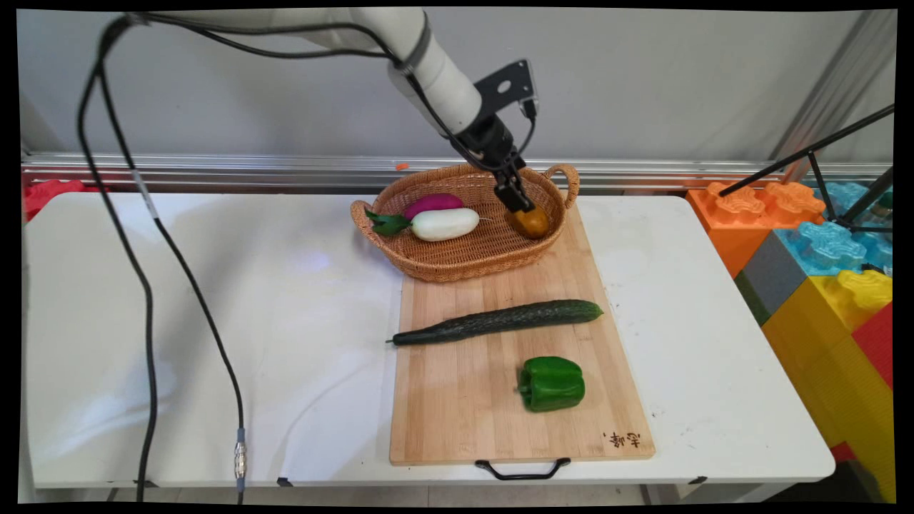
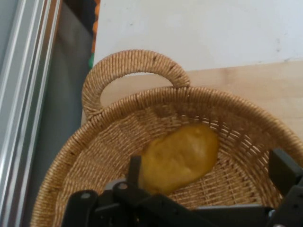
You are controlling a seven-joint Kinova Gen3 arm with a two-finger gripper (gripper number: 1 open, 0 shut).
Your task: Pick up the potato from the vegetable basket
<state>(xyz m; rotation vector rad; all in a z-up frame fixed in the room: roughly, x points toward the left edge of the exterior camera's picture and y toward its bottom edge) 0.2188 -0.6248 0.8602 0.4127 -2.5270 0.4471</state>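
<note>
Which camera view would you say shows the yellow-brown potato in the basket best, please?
The hand view: the potato fills the centre, lying against the basket wall between the open gripper fingers. In the main view the potato is small, and the gripper covers its top.

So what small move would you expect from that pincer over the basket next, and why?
Probably moving down, still open, before closing. The pincer hangs at the height of the wicker basket's rim, open, above the yellow-brown vegetable. In the hand view that vegetable lies between the spread fingers, nearer one side. It could equally have just let go, in which case lifting away fits; these pictures cannot settle that.
</note>
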